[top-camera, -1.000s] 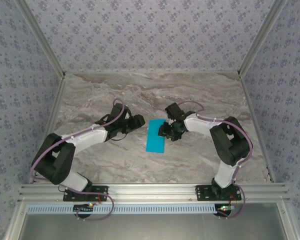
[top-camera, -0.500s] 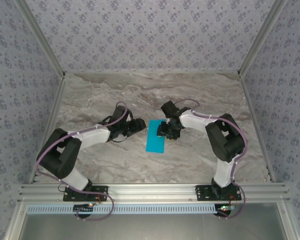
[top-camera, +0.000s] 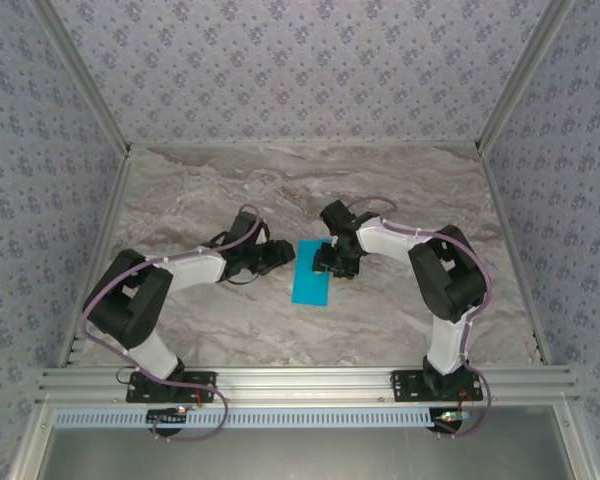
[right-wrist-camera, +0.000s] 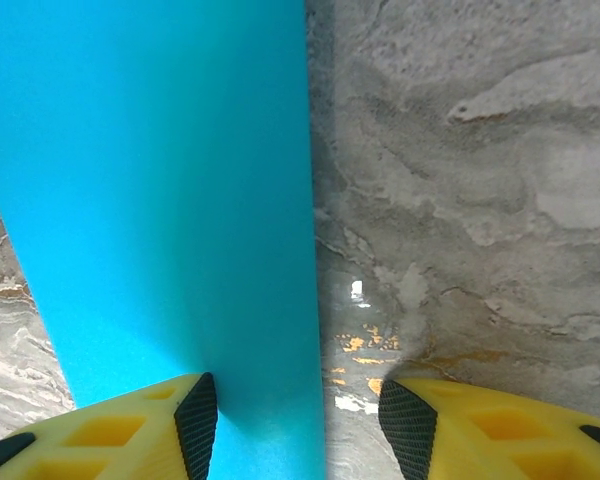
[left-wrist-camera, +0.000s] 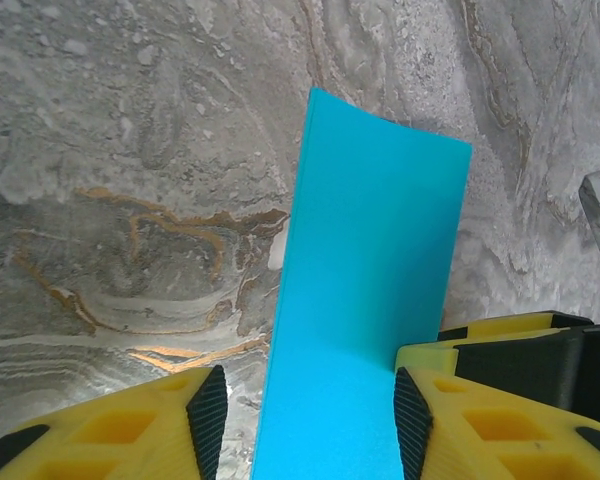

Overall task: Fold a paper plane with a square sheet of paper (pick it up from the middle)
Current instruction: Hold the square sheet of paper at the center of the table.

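Observation:
The square sheet of paper (top-camera: 310, 285) lies on the marble table as a folded cyan oblong. My left gripper (top-camera: 283, 255) is low at its upper left edge and my right gripper (top-camera: 327, 265) at its upper right corner. In the left wrist view the paper (left-wrist-camera: 370, 280) runs between the open jaws of the left gripper (left-wrist-camera: 305, 420). Its right edge is against one pad, and a gap of bare table is on the other side. In the right wrist view the paper (right-wrist-camera: 160, 200) passes under the left finger of the open right gripper (right-wrist-camera: 298, 420), and its long edge lies between the jaws.
The marble table (top-camera: 230, 190) is walled by patterned panels at the back and both sides. An aluminium rail (top-camera: 300, 380) runs along the near edge by the arm bases. A finger of the other gripper (left-wrist-camera: 540, 325) shows beside the left gripper's right finger.
The left gripper has slid right up to the paper's edge and its jaws have narrowed. The right gripper has stayed over the paper's top corner. The paper has stayed put.

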Controlling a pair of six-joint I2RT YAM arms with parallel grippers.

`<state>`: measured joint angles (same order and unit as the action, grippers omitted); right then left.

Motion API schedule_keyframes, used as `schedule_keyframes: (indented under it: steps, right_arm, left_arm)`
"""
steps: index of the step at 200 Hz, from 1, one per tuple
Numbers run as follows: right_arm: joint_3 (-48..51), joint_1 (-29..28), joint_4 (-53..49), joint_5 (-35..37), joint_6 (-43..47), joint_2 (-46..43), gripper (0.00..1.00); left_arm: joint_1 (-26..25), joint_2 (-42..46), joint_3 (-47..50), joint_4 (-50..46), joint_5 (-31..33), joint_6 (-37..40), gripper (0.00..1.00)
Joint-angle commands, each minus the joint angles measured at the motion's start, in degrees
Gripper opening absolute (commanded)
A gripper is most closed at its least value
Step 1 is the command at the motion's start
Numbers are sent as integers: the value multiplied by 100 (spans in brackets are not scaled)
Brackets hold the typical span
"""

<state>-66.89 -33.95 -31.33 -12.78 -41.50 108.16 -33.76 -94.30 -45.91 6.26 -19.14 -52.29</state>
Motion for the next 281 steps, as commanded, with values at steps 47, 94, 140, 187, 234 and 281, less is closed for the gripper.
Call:
schedule_keyframes:
  steps: [47, 94, 140, 187, 234, 281]
  right_arm:
    - [256, -103, -5, 355, 89, 892, 56]
    - [265, -110, 3, 341, 114, 935, 56]
    - [256, -154, -1, 337, 176, 978, 56]
    - [232, -172, -13, 342, 168, 1045, 56]
    - [238, -191, -1, 352, 94, 1076, 56]
    - [223, -200, -5, 363, 32, 1119, 56]
  left_arm:
    - [-204, -510, -536, 127, -597, 202, 33]
    - [-283, -780, -705, 44, -697, 235, 23]
    - [-323, -904, -772, -63, -668, 301, 18]
    - [-393, -1080, -868, -199, -591, 354, 15]
    - [-408, -1202, -876, -334, -515, 378, 12]
    - [-405, -1204, -842, -370, -460, 373, 12]
